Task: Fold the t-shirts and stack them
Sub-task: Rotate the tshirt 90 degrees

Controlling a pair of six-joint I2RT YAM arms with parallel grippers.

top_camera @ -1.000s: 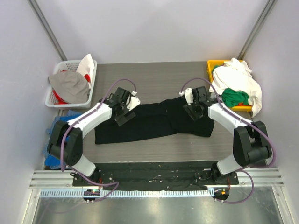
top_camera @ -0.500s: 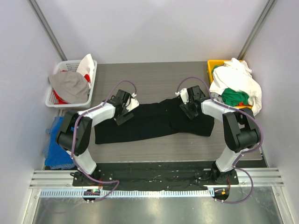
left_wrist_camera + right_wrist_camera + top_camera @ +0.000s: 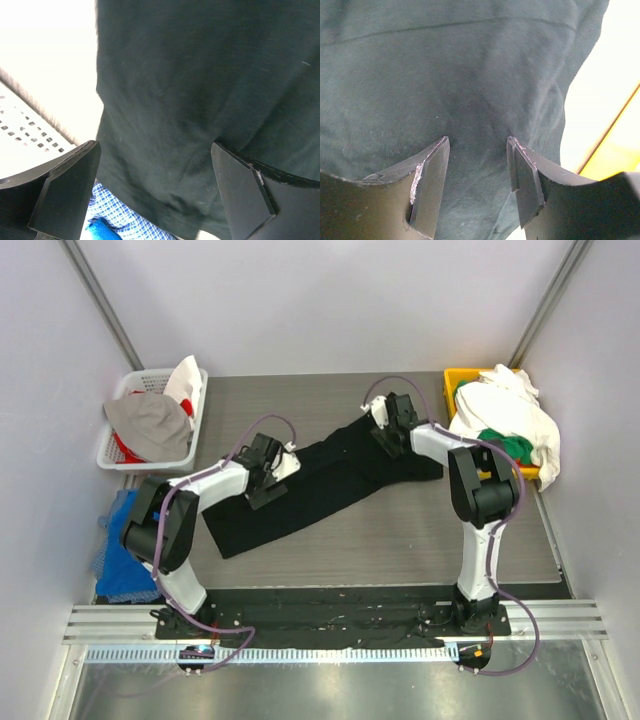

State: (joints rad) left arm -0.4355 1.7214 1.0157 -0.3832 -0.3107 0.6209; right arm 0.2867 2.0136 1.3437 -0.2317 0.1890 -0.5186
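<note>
Arms outstretched; left pincer (image 3: 265,485) splayed, right pincer (image 3: 387,435) part open, dragging black t-shirt (image 3: 320,492).

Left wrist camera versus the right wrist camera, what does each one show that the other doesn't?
Only the left wrist view shows a white perforated basket at its left edge, a blue checked cloth poking out below the fabric, and the left gripper spread wide. Only the right wrist view shows a yellow bin at its right edge, and the right gripper with a narrower gap, creases running toward it. Both show the black t-shirt filling most of the frame beneath the fingers.
</note>
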